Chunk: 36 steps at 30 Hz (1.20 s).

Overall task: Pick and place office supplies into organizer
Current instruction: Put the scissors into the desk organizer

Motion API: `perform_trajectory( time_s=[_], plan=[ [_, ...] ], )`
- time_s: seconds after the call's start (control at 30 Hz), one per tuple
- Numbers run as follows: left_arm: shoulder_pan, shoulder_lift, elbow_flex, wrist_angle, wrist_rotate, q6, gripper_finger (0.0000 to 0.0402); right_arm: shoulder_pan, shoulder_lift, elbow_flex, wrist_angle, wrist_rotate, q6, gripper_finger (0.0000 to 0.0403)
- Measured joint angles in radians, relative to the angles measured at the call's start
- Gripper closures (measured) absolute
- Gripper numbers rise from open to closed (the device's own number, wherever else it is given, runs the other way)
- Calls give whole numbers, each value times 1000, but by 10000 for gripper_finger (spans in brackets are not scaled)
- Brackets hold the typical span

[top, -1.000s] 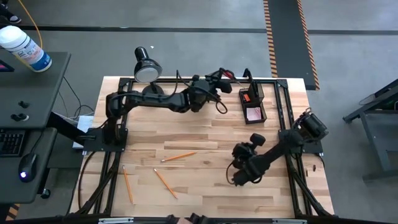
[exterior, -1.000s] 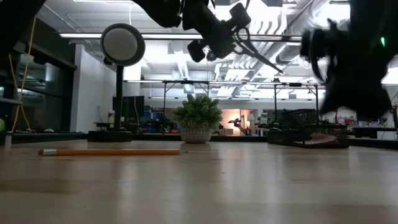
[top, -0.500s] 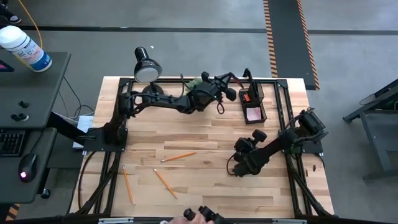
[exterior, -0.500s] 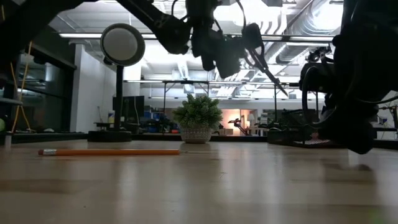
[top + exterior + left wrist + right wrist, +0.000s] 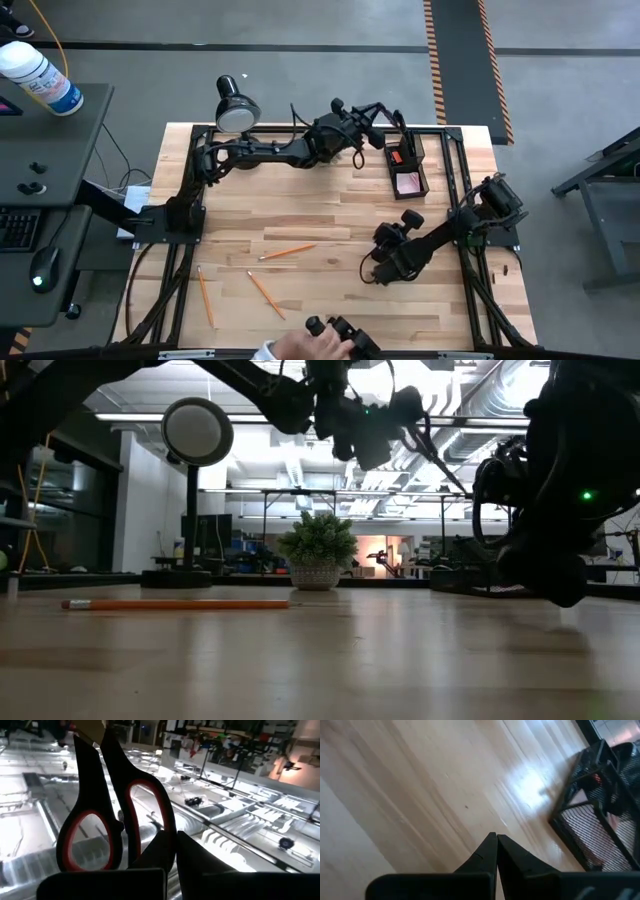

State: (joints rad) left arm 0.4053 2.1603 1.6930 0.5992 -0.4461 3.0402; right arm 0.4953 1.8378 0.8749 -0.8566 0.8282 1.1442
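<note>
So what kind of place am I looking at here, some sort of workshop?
Most likely a robotics lab or test space in a large industrial-style hall. A wooden table carries two dark robot arms inside a black frame, the floor beside it has striped hazard tape, and exposed ceiling ducts run overhead.

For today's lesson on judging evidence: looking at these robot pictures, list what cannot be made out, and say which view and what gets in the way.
- Scissors: in the left wrist view the blades are cut off by the picture's edge.
- Organizer: in the high view its pen-cup contents are too small to tell, and the left gripper hangs beside it.
- Right gripper: in the low view a dark mass hiding the organizer behind it.
- A person's hand: cut off by the high view's bottom edge.
</note>
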Motion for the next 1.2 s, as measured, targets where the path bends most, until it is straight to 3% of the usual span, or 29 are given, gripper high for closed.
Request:
perform_trajectory(
  time_s=[0.27, 0.6, 0.77, 1.0, 1.2],
  plan=[
    [0, 0, 46, -105, 41, 0, 401, 1, 0, 0, 73, 29, -37, 401],
    [0, 55, 73, -88, 83, 18, 401, 1, 0, 0, 134, 46, -75, 401],
    [0, 120, 175, -81, 100, 19, 401, 1, 0, 0, 156, 57, -98, 402],
    [0, 214, 333, -191, 127, 15, 401, 3, -1, 0, 168, 58, -98, 402],
    [0, 247, 363, -269, 166, 8, 401, 5, -1, 0, 186, 53, -98, 402]
  ],
)
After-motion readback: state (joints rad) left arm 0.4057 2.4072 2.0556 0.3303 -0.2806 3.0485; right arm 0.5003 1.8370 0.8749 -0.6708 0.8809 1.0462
